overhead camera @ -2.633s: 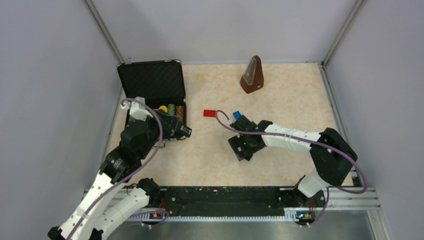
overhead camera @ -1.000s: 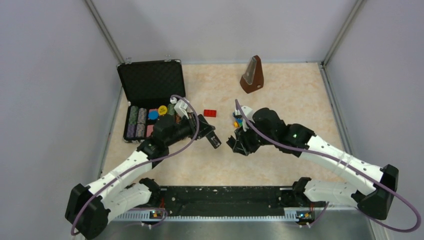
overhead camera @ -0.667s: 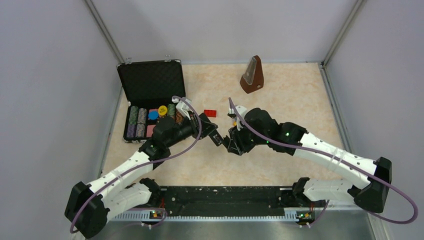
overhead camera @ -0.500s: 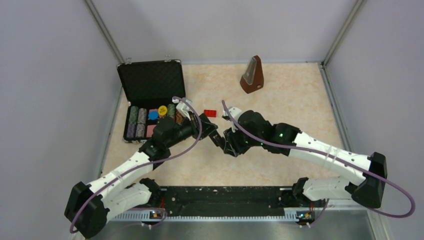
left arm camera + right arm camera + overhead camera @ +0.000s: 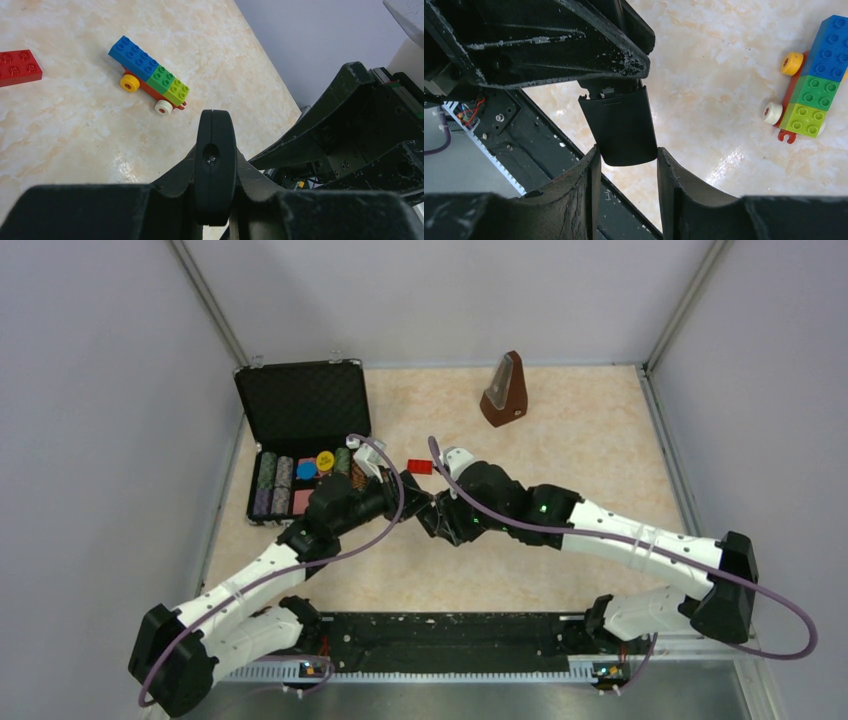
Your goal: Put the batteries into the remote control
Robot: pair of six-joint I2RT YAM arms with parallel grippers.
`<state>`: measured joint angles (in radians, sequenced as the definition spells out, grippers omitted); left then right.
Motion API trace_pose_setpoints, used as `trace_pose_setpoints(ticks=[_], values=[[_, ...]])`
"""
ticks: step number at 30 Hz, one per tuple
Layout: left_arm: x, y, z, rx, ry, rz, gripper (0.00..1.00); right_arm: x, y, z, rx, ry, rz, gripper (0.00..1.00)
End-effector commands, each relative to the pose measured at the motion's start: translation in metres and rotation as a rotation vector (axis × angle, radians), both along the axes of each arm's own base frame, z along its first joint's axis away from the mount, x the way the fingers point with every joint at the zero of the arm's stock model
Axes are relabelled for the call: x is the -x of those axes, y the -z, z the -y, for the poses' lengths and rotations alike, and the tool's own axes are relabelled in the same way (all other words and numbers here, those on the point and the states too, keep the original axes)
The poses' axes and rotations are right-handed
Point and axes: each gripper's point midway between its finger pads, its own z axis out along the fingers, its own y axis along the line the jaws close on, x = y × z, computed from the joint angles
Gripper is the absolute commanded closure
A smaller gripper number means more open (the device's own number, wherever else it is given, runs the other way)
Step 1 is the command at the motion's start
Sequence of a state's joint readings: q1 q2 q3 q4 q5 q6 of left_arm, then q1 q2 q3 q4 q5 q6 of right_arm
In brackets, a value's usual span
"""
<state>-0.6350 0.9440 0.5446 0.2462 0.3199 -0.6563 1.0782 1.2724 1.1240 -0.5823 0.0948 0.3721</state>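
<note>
My left gripper [image 5: 215, 159] is shut on the remote control [image 5: 215, 180], a slim black bar that I see end-on in the left wrist view. In the right wrist view the remote's free end [image 5: 620, 127] sticks out from the left gripper and reaches down between my right gripper's [image 5: 626, 156] fingertips. The right jaws stand apart, close on either side of that end. In the top view both grippers meet above the middle of the table, left gripper [image 5: 412, 500] and right gripper [image 5: 434, 520]. No batteries show in any view.
A colourful toy-brick train [image 5: 149, 75] lies on the table beyond the grippers and also shows in the right wrist view [image 5: 811, 85]. A red brick [image 5: 420, 466] lies behind them. An open black case [image 5: 305, 410] with chips is at back left, a brown metronome [image 5: 505, 390] at the back.
My right arm has swung left toward the left gripper until its fingers flank the remote's end. The left gripper rose from the case earlier and has since moved lower and toward the middle of the table.
</note>
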Motion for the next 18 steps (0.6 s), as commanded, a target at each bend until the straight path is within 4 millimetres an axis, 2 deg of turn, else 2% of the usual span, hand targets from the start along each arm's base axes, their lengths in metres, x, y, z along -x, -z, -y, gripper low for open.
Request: trace_pose_setpoints(ticks=[1, 18], values=[[-0.004, -0.033, 0.002, 0.051, -0.013, 0.052, 1.00, -0.003, -0.020, -0.017, -0.054, 0.008, 0.028, 0.74], [-0.007, -0.036, -0.002, 0.049, -0.050, 0.034, 1.00, 0.002, -0.008, -0.020, -0.019, 0.008, -0.003, 0.74]])
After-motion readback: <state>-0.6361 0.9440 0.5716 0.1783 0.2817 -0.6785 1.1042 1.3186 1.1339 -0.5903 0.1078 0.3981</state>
